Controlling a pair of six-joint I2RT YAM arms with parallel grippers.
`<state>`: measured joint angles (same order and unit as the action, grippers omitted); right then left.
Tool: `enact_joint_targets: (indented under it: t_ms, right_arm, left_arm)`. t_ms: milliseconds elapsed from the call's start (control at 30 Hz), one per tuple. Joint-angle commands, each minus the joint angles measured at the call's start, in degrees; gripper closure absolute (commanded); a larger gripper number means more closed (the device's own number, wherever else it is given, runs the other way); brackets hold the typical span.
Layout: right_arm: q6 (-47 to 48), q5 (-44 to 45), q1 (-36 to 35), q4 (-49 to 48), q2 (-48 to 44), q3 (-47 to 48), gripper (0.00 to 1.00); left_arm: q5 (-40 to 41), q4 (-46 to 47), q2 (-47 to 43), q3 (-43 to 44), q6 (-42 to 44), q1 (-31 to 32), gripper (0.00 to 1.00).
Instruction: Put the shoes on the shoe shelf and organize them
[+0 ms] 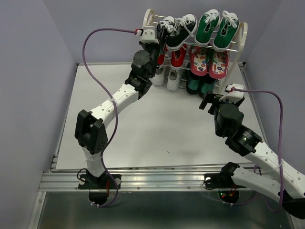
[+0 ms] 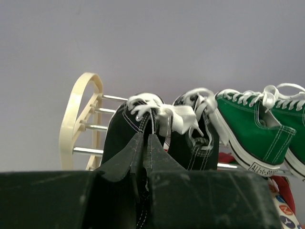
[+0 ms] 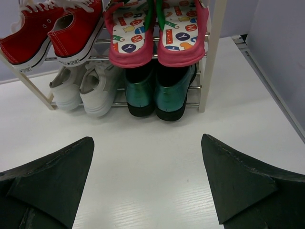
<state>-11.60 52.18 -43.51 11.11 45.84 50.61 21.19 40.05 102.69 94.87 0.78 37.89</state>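
The left hand (image 2: 145,143) is closed on the heel of a black shoe (image 2: 119,136) at the top left of the shelf (image 2: 76,109). The red shoes (image 3: 43,33) sit one row down, with the white shoes (image 3: 83,88) at the bottom. The right hand (image 3: 147,181) is wide open over the bench (image 3: 152,138), near the shelf.

A white, matte rectangular surface (image 1: 157,129) fills the middle of the overhead view; up close it shows faint grain lines. A shelf (image 3: 211,47) with cream side frames and silver rods stands at the far edge, right of centre, its feet on the surface. On the lowest rods a white pair (image 3: 81,88) and a glossy dark green pair (image 3: 157,93) sit heels outward, low over the surface. Whether the heels touch it cannot be told. A ribbed metal rail (image 1: 157,180) runs along the near edge.
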Motion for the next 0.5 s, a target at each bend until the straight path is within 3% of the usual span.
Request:
enact_joint_targets:
  t_ms: [0,200,467]
  right_arm:
    - [0.43,3.10,0.00,-1.45,-0.05,0.01,0.00]
    - [0.35,3.62,0.00,-1.45,-0.84,-0.16,0.00]
    - [1.40,5.03,0.00,-1.45,-2.16,-0.34,0.00]
  left_arm:
    - [0.52,6.35,1.80,7.95,4.75,0.17,1.00]
    - [-0.54,5.74,12.08,22.63,6.78,-0.80,1.00]
    - [-1.15,9.87,14.20,18.17,2.31,-1.68,1.00]
